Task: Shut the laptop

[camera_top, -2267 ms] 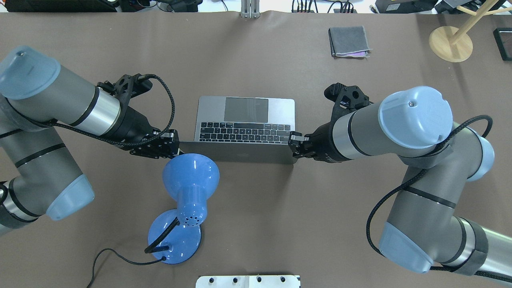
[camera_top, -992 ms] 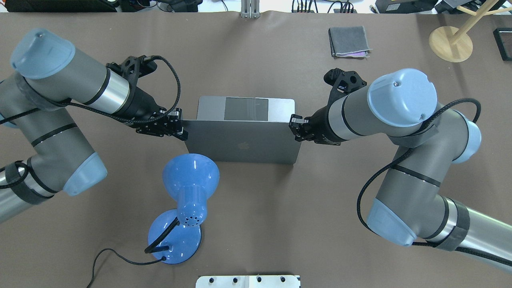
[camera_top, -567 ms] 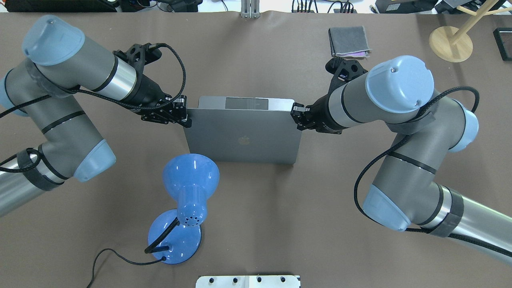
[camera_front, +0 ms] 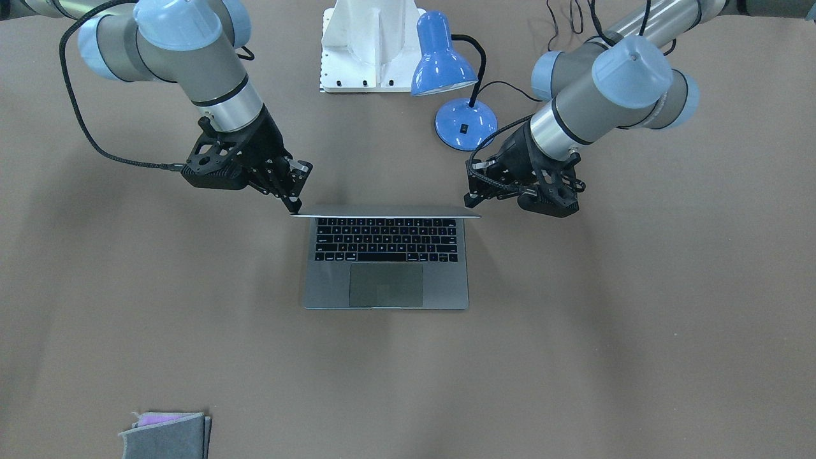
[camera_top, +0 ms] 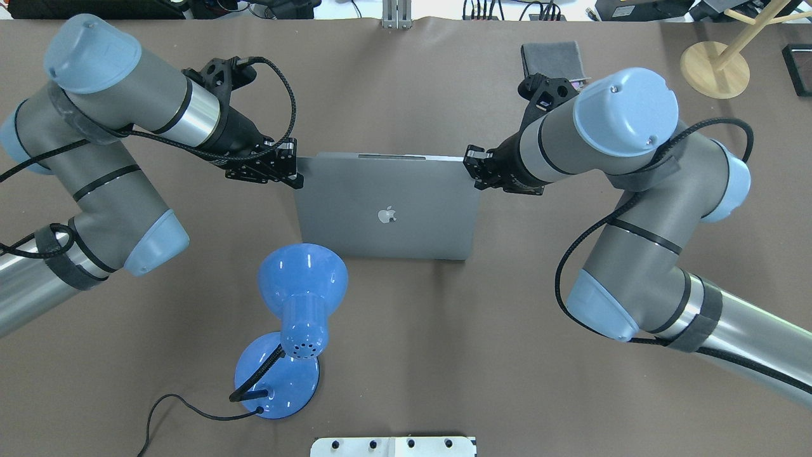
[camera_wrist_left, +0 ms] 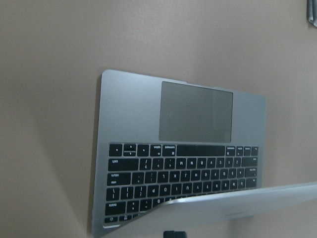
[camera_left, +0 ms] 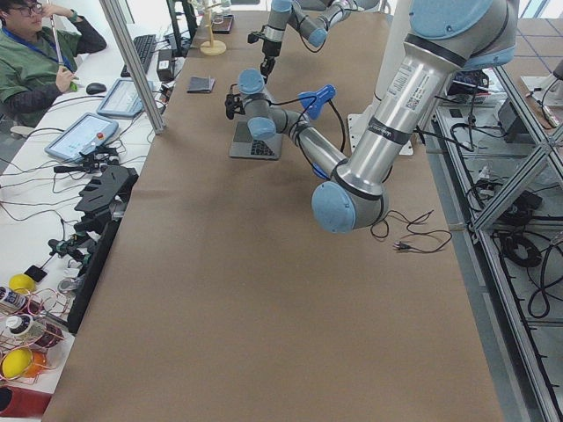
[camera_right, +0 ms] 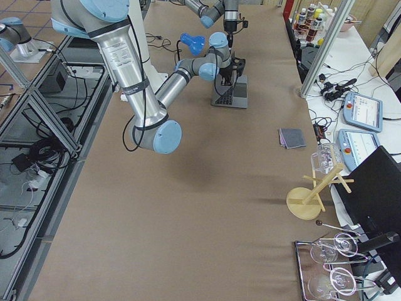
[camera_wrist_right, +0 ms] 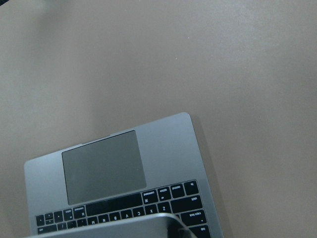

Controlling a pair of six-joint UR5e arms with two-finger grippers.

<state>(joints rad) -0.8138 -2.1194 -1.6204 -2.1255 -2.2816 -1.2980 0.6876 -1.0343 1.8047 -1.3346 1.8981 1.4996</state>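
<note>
The space-grey laptop (camera_top: pixel 387 206) sits mid-table with its lid tilted forward over the keyboard, apple logo facing up. In the front view the lid (camera_front: pixel 385 215) shows edge-on above the black keyboard (camera_front: pixel 386 239) and trackpad. My left gripper (camera_top: pixel 293 174) is shut and rests against the lid's top left corner; it also shows in the front view (camera_front: pixel 473 201). My right gripper (camera_top: pixel 472 170) is shut at the lid's top right corner, and shows in the front view (camera_front: pixel 292 204) too. Both wrist views show the keyboard (camera_wrist_left: pixel 178 178) and trackpad (camera_wrist_right: pixel 104 166) under the lid's edge.
A blue desk lamp (camera_top: pixel 298 298) with a black cord stands just near-left of the laptop. A grey felt pouch (camera_top: pixel 552 57) lies at the far right, partly behind my right wrist. A wooden stand (camera_top: pixel 713 66) is at the far right corner. A white mount plate (camera_top: pixel 393 446) is at the near edge.
The lid has swung from nearly upright down over the keyboard and trackpad. Both grippers moved away from the robot, staying at the lid's top corners.
</note>
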